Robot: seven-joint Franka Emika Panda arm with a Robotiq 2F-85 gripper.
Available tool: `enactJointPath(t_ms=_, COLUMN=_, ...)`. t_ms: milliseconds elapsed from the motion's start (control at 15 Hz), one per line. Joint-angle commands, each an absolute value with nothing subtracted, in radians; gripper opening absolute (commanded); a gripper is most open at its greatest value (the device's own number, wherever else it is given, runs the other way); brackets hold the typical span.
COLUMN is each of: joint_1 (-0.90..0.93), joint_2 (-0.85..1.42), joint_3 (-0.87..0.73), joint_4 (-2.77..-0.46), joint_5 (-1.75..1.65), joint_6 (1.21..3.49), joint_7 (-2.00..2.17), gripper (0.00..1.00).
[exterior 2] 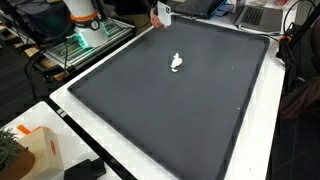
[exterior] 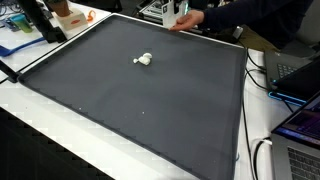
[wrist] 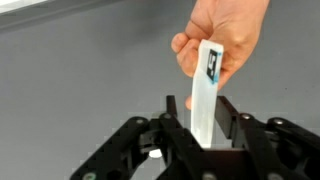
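Observation:
In the wrist view a person's hand [wrist: 222, 40] holds a flat white strip [wrist: 205, 95] with a dark label near its top, upright between my gripper's [wrist: 198, 105] black fingers. The right finger [wrist: 229, 108] stands close against the strip. A gap still shows between the strip and the left finger [wrist: 171, 108], so the jaws are partly drawn in and not clamped. In both exterior views the hand with the strip [exterior: 176, 14] [exterior 2: 161, 14] is at the mat's far edge, where I cannot make out the gripper.
A large dark mat [exterior: 140, 110] [exterior 2: 190, 110] covers the table. A small white object [exterior: 144, 59] [exterior 2: 177, 63] lies on it. The robot base [exterior 2: 85, 20] stands beyond one side. A white and orange box [exterior 2: 40, 150], laptops [exterior: 300, 130] and cables ring the mat.

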State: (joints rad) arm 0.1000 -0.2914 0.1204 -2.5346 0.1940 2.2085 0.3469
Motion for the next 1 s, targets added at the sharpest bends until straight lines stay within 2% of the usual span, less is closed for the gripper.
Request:
enactJointPath(t_ms=0, joint_1=0.096, joint_2=-0.315, joint_3=0.119, joint_4=-2.553, joint_5=0.215, joint_6=2.192, joint_7=0.342, gripper=0.15)
enactJointPath(t_ms=133, joint_1=0.095, joint_2=-0.314, joint_3=0.12, joint_4=-2.554, joint_5=0.214, joint_6=2.192, joint_7=0.344, gripper=0.01)
enactJointPath(t_ms=200, joint_1=0.095, joint_2=-0.314, joint_3=0.119, joint_4=-2.554, joint_5=0.214, joint_6=2.194, joint_7=0.344, gripper=0.0)
enactJointPath(t_ms=533, joint_1=0.092, joint_2=-0.291, joint_3=0.126, joint_4=-2.537, joint_5=0.195, joint_6=2.206, joint_7=0.346, gripper=0.04)
enactJointPath(t_ms=933, joint_1=0.092, joint_2=-0.29, joint_3=0.126, joint_4=-2.536, joint_5=0.195, joint_6=2.207, joint_7=0.346, gripper=0.04)
